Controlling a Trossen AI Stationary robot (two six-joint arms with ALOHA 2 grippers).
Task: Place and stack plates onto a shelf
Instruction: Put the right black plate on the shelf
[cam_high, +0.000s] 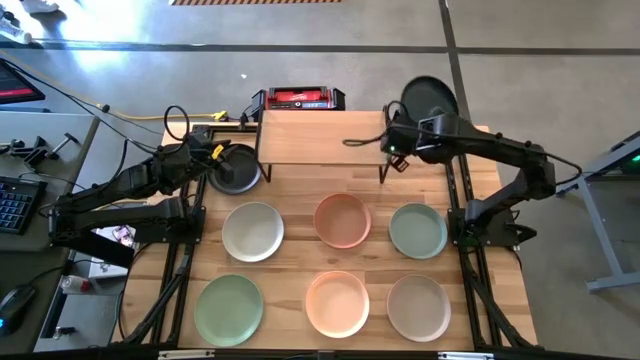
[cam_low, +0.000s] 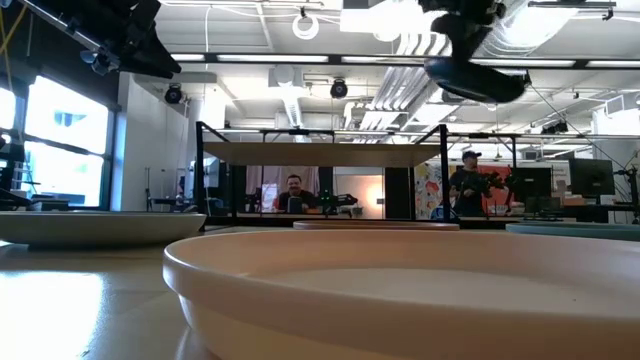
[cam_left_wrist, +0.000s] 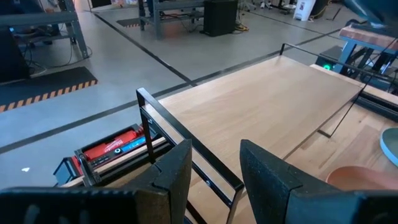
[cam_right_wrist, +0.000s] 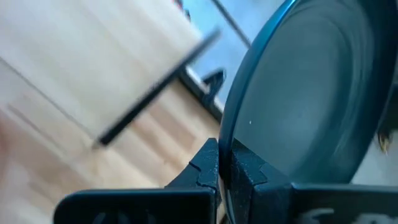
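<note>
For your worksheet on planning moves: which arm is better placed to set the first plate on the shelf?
Probably the right: its hand grips a round black plate raised beside the bare wooden-topped shelf. The left hand holds nothing.

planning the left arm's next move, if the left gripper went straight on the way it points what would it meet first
Probably the shelf. In the left wrist view the left gripper looks across its black front rail onto the bare wooden top, so rail or top likely comes first. Depth is unclear, so it might pass just above the wood.
</note>
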